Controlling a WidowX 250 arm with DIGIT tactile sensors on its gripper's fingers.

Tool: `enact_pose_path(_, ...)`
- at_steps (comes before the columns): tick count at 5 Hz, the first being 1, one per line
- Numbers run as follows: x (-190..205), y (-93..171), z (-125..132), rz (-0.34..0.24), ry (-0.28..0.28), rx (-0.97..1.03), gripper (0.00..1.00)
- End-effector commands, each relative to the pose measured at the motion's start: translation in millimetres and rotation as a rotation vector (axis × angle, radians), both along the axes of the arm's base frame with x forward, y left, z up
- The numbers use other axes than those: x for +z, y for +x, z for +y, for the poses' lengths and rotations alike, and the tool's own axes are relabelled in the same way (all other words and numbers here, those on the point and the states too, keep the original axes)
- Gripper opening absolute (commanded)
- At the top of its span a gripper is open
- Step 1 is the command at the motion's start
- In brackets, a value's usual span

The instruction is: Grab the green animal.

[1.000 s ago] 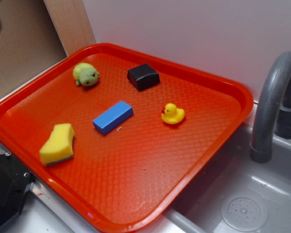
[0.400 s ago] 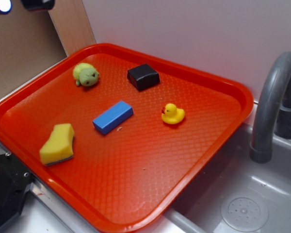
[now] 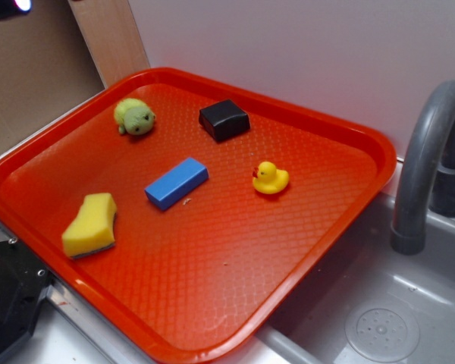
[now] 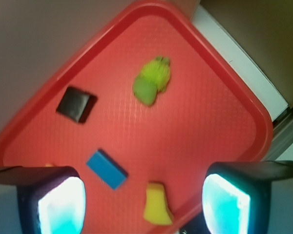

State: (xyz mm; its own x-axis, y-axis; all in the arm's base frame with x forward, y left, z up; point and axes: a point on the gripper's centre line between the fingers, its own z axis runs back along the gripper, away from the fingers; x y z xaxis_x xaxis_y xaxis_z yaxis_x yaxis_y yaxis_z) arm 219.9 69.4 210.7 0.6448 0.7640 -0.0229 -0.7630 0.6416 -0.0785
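Observation:
The green animal point(image 3: 135, 117) is a small light-green soft toy lying near the far left corner of the red tray point(image 3: 341, 129). In the wrist view it point(image 4: 152, 80) lies well ahead of the jaws, in the upper middle. My gripper point(image 4: 144, 204) is open and empty, high above the tray, its two glowing pads point(image 4: 62, 207) spread wide apart at the bottom of the wrist view. In the exterior view only a bit of the gripper point(image 3: 7, 7) shows at the top left corner.
On the tray lie a black block point(image 3: 224, 120), a blue block point(image 3: 177, 183), a yellow rubber duck point(image 3: 271, 178) and a yellow sponge point(image 3: 91, 225). A grey sink with a faucet point(image 3: 425, 167) stands to the right. A wall runs behind the tray.
The gripper's dark body has shifted up at the top left corner of the exterior view and is mostly out of frame. The objects on the tray have not moved.

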Motion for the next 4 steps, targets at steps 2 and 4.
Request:
enact_pose_path(2, -32, 7, 39, 0.0, 0.191, 0.003, 1.0)
enact_pose_path(4, -87, 27, 41, 0.073, 0.206, -0.035, 1.0)
